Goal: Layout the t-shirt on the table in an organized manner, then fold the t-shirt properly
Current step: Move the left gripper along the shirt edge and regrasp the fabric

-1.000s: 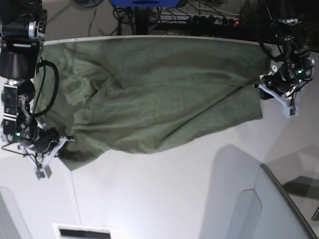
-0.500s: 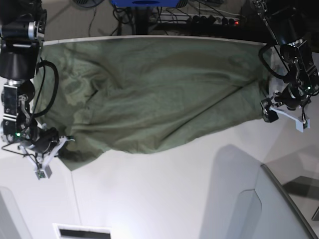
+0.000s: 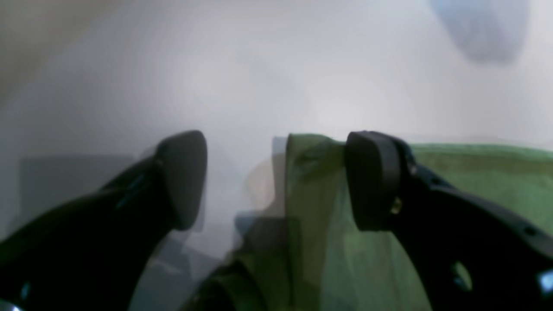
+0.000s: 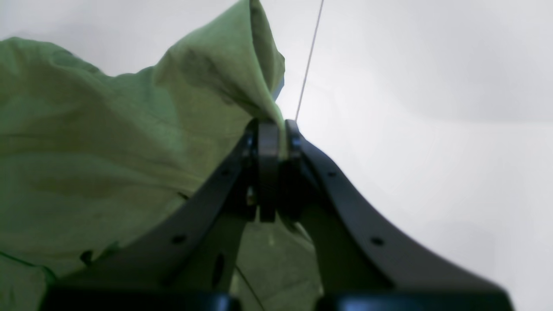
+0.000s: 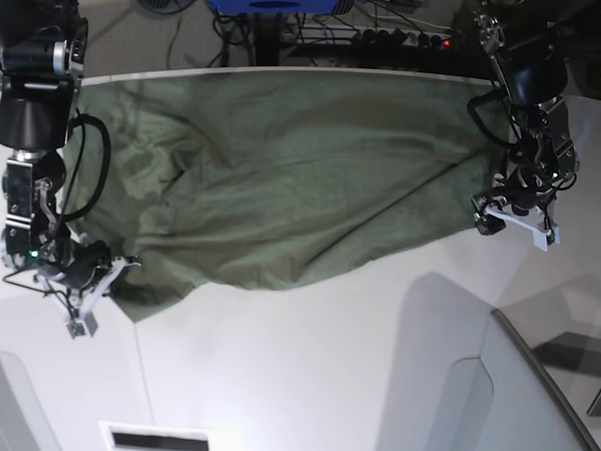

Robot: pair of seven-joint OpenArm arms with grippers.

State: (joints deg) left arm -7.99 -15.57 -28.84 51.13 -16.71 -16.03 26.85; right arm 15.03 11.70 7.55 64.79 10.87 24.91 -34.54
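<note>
Across table (image 5: 310, 376), t-shirt (image 5: 282, 178) lengthwise, apparently side to side.

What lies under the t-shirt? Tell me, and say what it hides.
The t-shirt lies spread on the white table, whose bare surface shows all along its near edge. The tabletop beneath the cloth is covered, so anything lying under it cannot be seen.
</note>
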